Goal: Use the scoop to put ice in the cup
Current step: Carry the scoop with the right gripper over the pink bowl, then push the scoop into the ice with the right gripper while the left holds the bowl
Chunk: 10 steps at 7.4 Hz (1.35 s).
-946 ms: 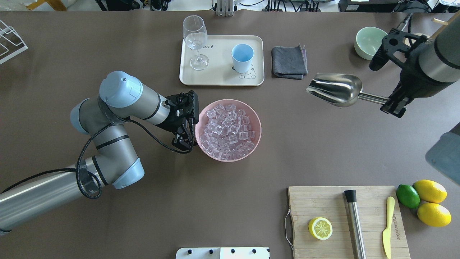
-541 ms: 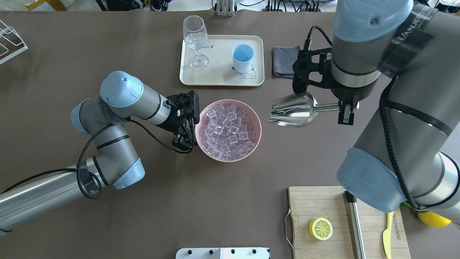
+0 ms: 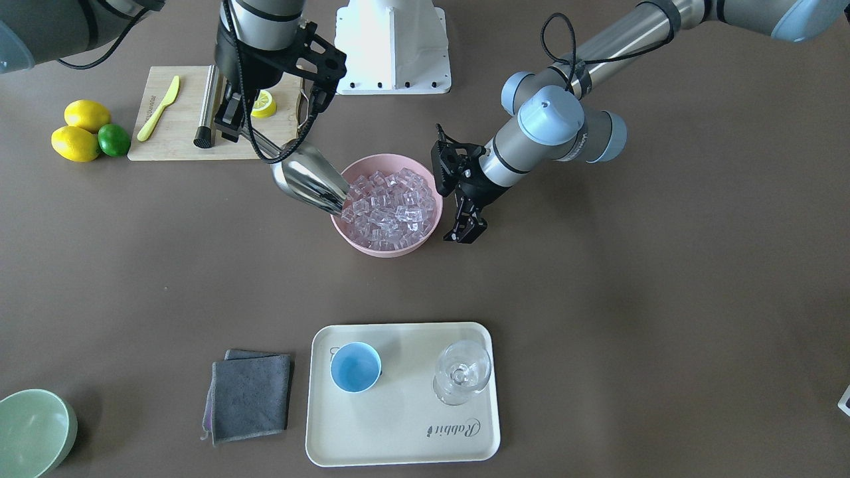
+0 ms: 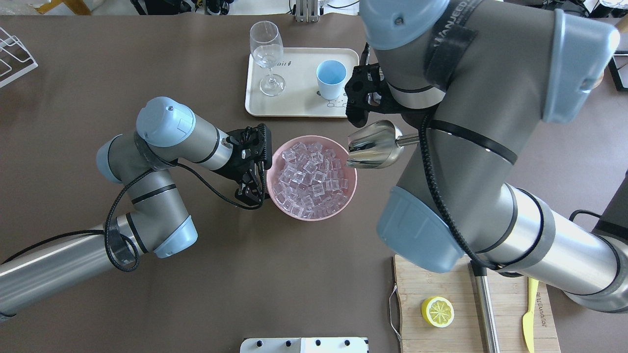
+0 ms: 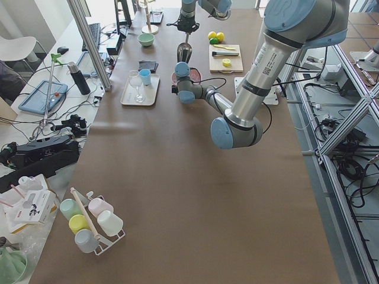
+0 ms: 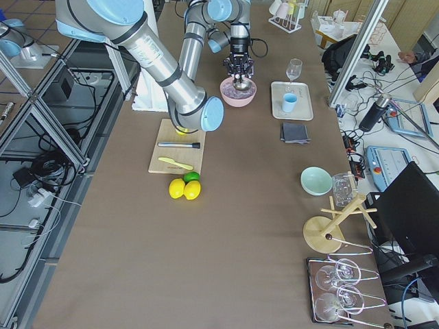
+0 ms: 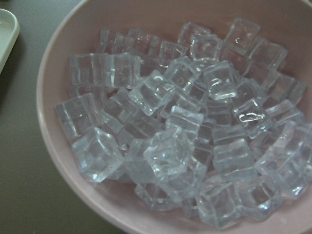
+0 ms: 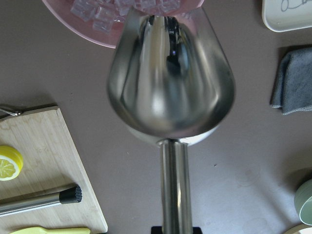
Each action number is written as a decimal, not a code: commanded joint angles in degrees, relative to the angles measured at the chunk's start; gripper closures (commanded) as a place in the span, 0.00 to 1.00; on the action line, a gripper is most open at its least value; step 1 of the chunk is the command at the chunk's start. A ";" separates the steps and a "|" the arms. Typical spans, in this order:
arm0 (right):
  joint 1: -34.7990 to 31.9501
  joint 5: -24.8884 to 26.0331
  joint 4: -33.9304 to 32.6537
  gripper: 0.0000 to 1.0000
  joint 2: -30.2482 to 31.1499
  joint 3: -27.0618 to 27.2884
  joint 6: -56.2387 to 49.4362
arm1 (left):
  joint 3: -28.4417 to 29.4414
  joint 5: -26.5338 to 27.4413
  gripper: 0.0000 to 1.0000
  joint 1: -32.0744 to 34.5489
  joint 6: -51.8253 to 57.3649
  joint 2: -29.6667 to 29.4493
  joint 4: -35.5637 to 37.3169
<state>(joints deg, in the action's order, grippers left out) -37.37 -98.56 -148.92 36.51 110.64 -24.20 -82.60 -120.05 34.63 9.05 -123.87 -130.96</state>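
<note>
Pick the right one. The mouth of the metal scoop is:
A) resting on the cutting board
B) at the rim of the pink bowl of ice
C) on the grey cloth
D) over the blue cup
B: the scoop is tilted with its mouth at the edge of the pink bowl, right beside the ice. The right wrist view shows its trough empty.

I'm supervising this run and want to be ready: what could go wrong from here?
The shiny steel scoop, held by the right claw, meets heaped clear ice cubes at the rim of the pink bowl; pushing in might spill cubes or shove the bowl. Later, the small light-blue cup looks no wider than the scoop's mouth, so cubes may miss, and the stemmed glass stands nearby.
</note>
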 commanded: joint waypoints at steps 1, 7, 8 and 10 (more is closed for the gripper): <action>3.70 3.80 -2.06 1.00 -2.94 -4.38 0.03 | -0.02 -0.01 0.01 0.00 -0.08 -0.06 -0.09; 7.40 7.50 -1.20 1.00 -3.29 -9.03 0.03 | -0.37 -0.01 0.01 0.00 -1.58 -0.06 0.00; 7.84 7.76 -1.19 1.00 -3.38 -9.30 0.29 | -0.90 -0.09 0.01 0.00 -1.58 0.38 0.00; 8.46 8.12 0.38 1.00 -3.38 -10.09 0.65 | -1.69 -0.18 0.01 0.00 -1.49 1.08 0.00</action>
<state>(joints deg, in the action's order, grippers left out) -29.45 -90.77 -149.67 33.18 101.25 -23.79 -83.71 -120.14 34.63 7.53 -123.30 -130.96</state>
